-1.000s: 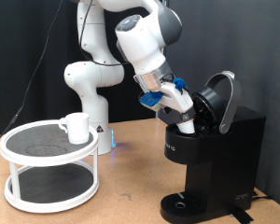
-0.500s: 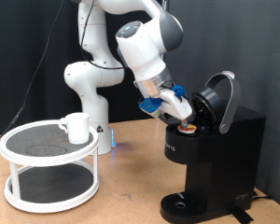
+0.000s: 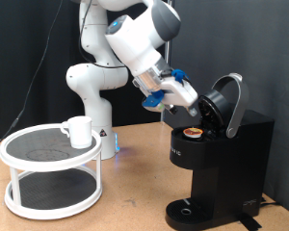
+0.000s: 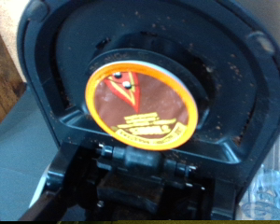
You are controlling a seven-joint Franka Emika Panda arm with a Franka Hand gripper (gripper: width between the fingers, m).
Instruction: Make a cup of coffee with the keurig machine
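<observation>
The black keurig machine (image 3: 222, 154) stands at the exterior view's right with its domed lid (image 3: 228, 100) hinged up. A brown-and-orange-topped pod (image 3: 192, 132) sits in its open chamber, and it fills the middle of the wrist view (image 4: 140, 103). My gripper (image 3: 193, 106) hangs tilted just above and to the left of the chamber. It is open and empty, clear of the pod. The white cup (image 3: 79, 131) stands upright on a round white stand (image 3: 50, 178) at the exterior view's left, far from the gripper.
The robot's white base (image 3: 91, 91) rises behind the stand. The wooden table (image 3: 135, 202) shows between stand and machine. The machine's round drip base (image 3: 188, 209) has nothing on it. Coffee grounds speckle the chamber's rim (image 4: 224, 84).
My gripper has let go of the pod in the chamber and drawn up a little. The pod stays in the machine.
</observation>
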